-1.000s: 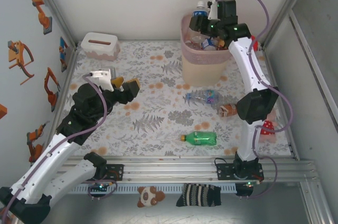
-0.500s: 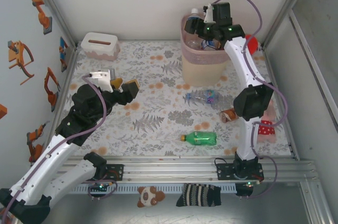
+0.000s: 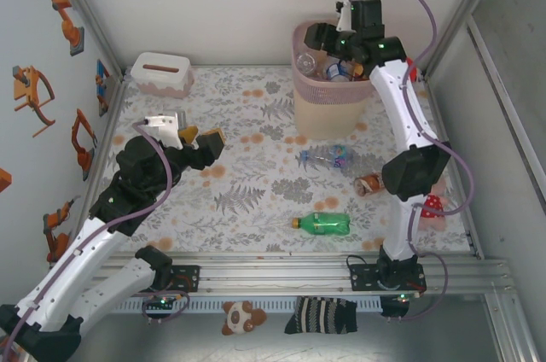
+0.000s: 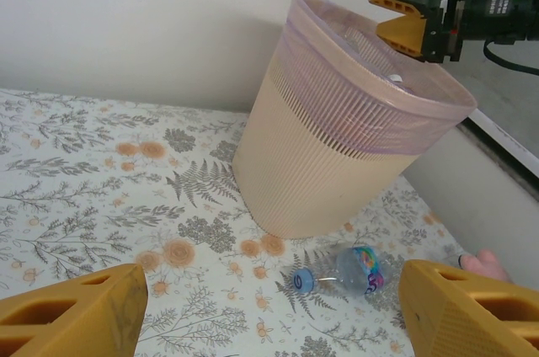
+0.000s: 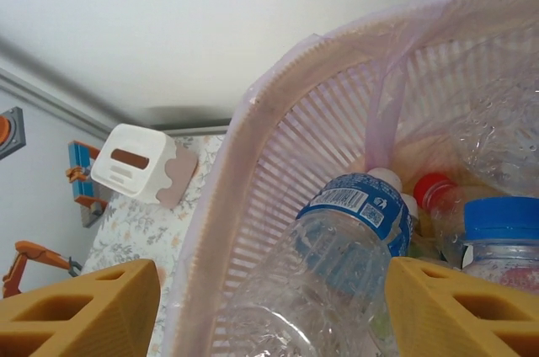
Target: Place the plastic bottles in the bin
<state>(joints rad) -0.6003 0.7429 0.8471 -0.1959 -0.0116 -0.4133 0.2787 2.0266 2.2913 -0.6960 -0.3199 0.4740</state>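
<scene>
The bin stands at the back of the table and holds several plastic bottles. My right gripper hovers over its mouth, open. Below its fingers a clear bottle with a blue label lies loose in the bin, beside a red-capped bottle and a blue-capped one. On the table lie a clear bottle with a blue cap, a green bottle and a brown one. My left gripper hangs open above the left of the table, facing the bin.
A white tissue box sits at the back left. A red-and-white toy lies by the right wall, next to the right arm. A plush bear and a striped cloth lie in front of the rail.
The right gripper held a blue-capped bottle above the bin and opened. The bottle now lies in the bin. The left arm has not moved.
</scene>
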